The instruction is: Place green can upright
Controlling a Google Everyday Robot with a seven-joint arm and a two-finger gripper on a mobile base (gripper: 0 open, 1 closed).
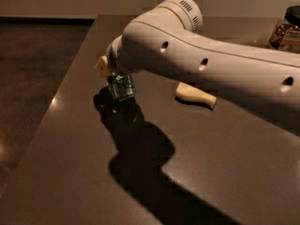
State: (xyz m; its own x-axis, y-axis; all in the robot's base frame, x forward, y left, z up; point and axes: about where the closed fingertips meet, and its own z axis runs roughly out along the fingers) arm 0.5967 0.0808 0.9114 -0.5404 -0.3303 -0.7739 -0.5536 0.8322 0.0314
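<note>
The green can is a small green cylinder with white patterning and a silver rim. It hangs below the arm's wrist at the left middle of the dark table, roughly upright with a slight tilt, and its lower rim is just above or at the tabletop. My gripper is shut on the green can from above. The wrist housing hides most of it. The can's shadow lies on the table just under and in front of it.
A pale yellow sponge lies on the table to the right of the can, partly under the arm. A jar with a dark lid stands at the back right. The table's left edge is close to the can.
</note>
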